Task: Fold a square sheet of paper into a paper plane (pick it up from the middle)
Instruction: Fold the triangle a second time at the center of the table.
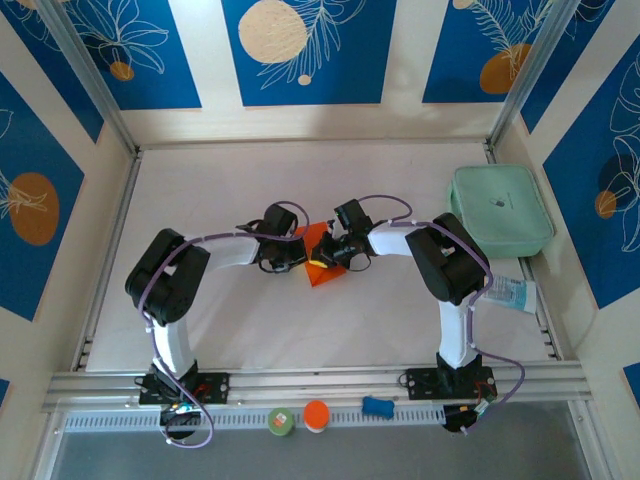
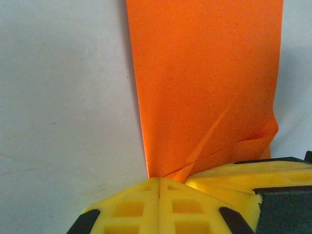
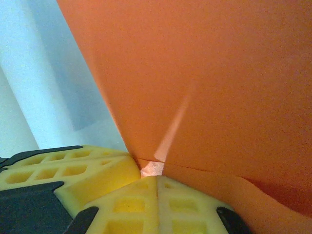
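Counter (image 1: pixel 250 320): matte white, enclosed by blue-and-cream printed wall panels. The square sheet of paper (image 1: pixel 325 272) is thin, matte orange and partly folded, with faint diagonal creases. It sits mid-counter between both arms and appears tented.

Left gripper (image 2: pixel 160 187) and right gripper (image 3: pixel 157 183): ribbed yellow fingers (image 2: pixel 129 207) clenched, both pinching the sheet partway along one edge, tips nearly touching.

Judgement: stock this thin probably buckles and skews easily. Keep both pinches level and align the edges before pressing any crease flat.
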Controlling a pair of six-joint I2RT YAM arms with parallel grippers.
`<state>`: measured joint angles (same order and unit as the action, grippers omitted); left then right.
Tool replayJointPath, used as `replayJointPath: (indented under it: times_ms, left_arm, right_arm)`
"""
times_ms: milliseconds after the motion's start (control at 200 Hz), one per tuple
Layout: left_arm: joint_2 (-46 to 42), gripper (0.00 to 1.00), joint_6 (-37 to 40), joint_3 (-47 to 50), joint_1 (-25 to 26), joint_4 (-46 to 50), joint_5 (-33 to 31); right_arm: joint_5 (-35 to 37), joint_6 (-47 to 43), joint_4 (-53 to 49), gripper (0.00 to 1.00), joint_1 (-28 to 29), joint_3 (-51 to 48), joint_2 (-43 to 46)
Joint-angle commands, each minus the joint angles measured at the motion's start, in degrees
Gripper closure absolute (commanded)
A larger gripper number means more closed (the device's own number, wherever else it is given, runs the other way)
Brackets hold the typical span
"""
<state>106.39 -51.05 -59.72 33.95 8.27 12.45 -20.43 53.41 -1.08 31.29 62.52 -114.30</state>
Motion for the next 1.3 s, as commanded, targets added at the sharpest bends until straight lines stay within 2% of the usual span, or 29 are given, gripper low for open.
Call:
replayJointPath:
  times_ms: [0,185,455,1081,1296]
  left_arm:
    - [2.19,0.99,2.08,-0.81,0.49,5.15,-2.99]
    - [2.64,0.99,3.13,-1.2,0.56,6.17,-3.39]
    - [2.86,0.99,4.67,-2.68,0.56,7.72,-4.04]
    - [3.1,0.99,7.02,-4.93,0.53,10.22,-4.62]
    - [-2.02,0.93,7.78,-7.76,0.65,10.5,-1.64]
  right_arm:
    - [-0.86,0.81,-3.11,0.98,-1.0,-0.38,1.47]
    - [-0.34,-3.35,-4.73,0.96,-2.16,-0.47,5.64]
    - [0.73,-8.44,-6.78,0.97,-2.55,-0.23,2.94]
    - [4.57,-7.53,-9.32,0.97,-2.08,0.32,-1.41]
    - [9.73,-5.78,-13.68,0.97,-0.37,0.51,-2.58]
